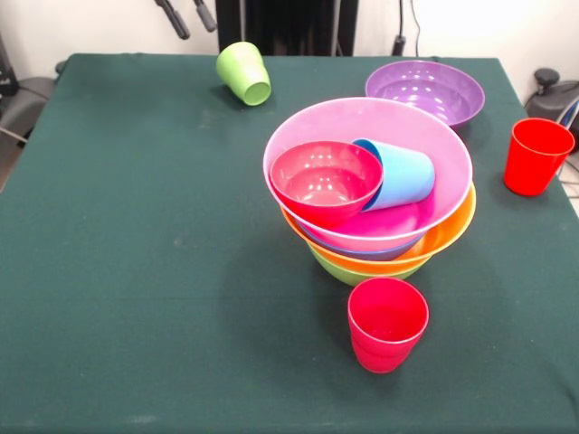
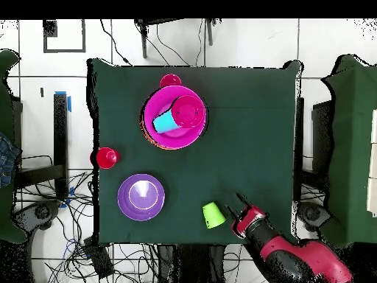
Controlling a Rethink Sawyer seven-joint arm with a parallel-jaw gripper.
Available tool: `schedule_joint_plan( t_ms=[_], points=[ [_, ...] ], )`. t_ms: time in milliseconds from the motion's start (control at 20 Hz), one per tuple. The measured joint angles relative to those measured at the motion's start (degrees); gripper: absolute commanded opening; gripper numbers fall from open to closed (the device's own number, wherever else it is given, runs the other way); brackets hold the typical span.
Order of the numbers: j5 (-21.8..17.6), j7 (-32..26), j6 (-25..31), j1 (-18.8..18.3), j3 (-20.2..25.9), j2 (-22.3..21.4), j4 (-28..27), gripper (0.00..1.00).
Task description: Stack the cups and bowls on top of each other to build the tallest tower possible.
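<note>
Tower (image 1: 369, 194) stands mid-table; green cup (image 1: 244, 73) lies near far edge.

The tower (image 2: 174, 118) holds a sky blue cup (image 2: 165, 122) and a small red bowl (image 2: 189, 110) side by side.

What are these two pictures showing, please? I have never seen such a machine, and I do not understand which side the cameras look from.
A red and black robot arm stands at a green table. One camera faces the robot across the table; the other looks straight down. The gripper, drawn back near the table's edge, holds nothing. On the table is a tower of nested bowls; inside its pink bowl lie a small red bowl and a blue cup on its side. Apart stand a purple bowl and two red cups. A green cup lies tipped over.
</note>
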Motion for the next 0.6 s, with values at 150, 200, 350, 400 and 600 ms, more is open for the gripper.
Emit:
schedule_joint_plan(
  t_ms=[150, 200, 350, 400, 600],
  points=[
    [-0.57, -3.94, 0.00, -0.78, -1.63, 1.36, -0.02, 1.00],
    [-0.96, -6.03, 0.00, -1.08, -2.61, 2.18, -0.02, 1.00],
    [-1.82, -9.28, 0.00, -1.22, -4.43, 3.55, -0.05, 1.00],
    [-2.23, -10.20, 0.00, -1.22, -5.10, 4.02, -0.07, 1.00],
    [-3.62, -12.95, -0.01, -1.22, -7.76, 5.93, -0.13, 1.00]
  ],
)
